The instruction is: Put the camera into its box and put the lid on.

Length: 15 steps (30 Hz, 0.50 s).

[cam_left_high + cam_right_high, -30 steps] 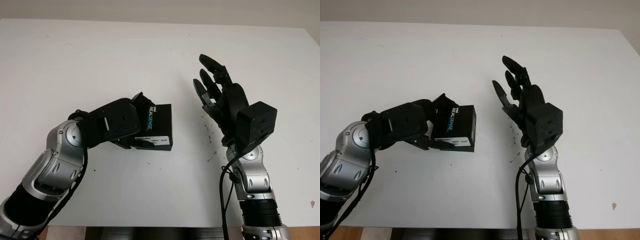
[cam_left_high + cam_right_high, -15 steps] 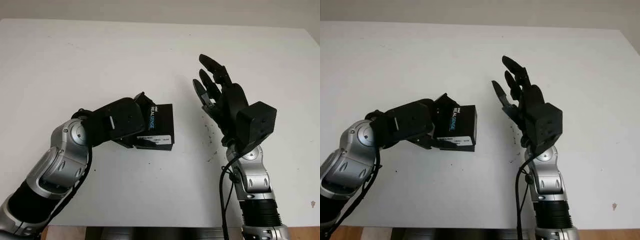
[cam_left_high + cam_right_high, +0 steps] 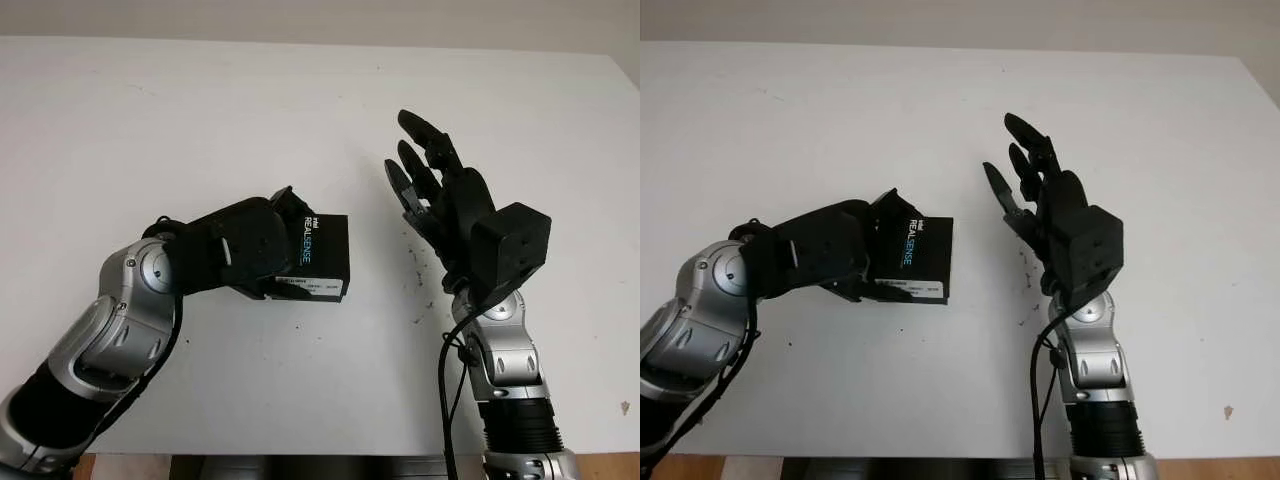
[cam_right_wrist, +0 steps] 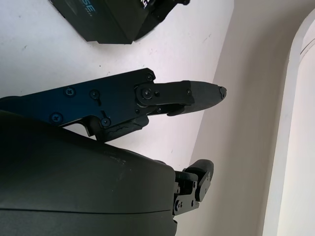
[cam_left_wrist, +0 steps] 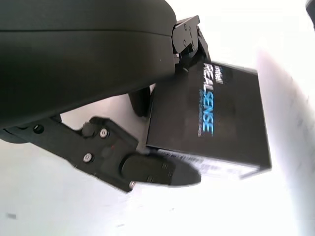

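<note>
Gripping: my left hand (image 3: 258,248) is clamped on the box (image 3: 318,256), one finger (image 5: 162,172) along its labelled near side, another at its far edge.
Left arm: it comes in from the bottom left, elbow bent, forearm running across toward the middle of the table (image 3: 200,110), hand shell lying over the box's left end.
Box: black, closed, printed lid face up and tilted a little toward me; its right part sticks out past my fingers. It sits at table level near the middle; I cannot tell whether it touches the surface.
Right hand (image 3: 440,190): open, holding nothing, raised above the table just right of the box and apart from it.
Right arm: it rises almost straight from the bottom right edge, wrist up, palm turned toward the box, fingers pointing away from me and up.
Right wrist view: one finger (image 4: 197,96) reaches out over the white table, with the box's corner (image 4: 106,19) beyond it.
Table: white, with small dark specks between box and right hand.
</note>
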Motion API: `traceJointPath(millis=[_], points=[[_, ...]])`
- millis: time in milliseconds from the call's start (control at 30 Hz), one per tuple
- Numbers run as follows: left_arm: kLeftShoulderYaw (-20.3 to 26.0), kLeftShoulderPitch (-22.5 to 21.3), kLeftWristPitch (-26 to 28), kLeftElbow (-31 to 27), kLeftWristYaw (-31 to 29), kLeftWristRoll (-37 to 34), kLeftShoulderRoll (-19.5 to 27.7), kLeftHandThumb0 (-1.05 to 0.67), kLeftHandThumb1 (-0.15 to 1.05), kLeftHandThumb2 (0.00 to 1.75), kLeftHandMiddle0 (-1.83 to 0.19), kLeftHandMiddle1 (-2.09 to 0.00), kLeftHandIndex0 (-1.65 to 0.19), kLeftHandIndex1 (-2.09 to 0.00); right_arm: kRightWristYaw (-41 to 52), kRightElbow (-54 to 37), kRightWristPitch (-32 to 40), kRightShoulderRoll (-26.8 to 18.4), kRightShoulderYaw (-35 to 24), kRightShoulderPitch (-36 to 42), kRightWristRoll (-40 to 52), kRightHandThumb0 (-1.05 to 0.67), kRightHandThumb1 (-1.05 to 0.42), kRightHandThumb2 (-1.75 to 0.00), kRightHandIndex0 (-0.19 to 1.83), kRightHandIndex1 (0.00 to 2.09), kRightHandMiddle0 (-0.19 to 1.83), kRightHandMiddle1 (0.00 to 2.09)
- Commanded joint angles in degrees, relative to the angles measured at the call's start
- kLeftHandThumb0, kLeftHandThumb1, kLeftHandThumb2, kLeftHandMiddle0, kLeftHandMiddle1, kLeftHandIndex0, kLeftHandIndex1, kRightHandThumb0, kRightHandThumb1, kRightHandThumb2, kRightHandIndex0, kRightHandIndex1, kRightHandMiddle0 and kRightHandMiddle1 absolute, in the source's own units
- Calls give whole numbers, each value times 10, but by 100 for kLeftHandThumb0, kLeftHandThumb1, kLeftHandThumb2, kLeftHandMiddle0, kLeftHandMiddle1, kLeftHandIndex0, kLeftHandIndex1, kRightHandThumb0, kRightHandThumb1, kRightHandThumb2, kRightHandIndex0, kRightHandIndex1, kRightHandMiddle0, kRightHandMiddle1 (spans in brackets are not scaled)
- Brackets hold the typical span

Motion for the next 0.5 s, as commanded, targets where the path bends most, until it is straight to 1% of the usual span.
traceJointPath(millis=[0,100,267,467], points=[[-37,-4,-3,-7,-33,13,8,-62,105,41,19,-9,19,-4,0,-11,1,-1,-1,4,2,-62,-105,-29,20,5,2,51],[-45,-6,-8,-6,-46,33,11,-66,105,41,19,-1,19,0,-1,-12,1,0,0,5,2,-62,-105,-29,21,6,3,52],[-48,-6,-9,-2,-65,51,9,-69,105,42,19,0,19,0,-1,-12,2,-2,1,4,1,-62,-105,-29,20,6,2,54],[-46,-7,2,1,-82,62,4,-70,105,40,19,0,19,0,-2,-11,4,-1,-1,4,2,-63,-105,-28,21,6,2,54]])
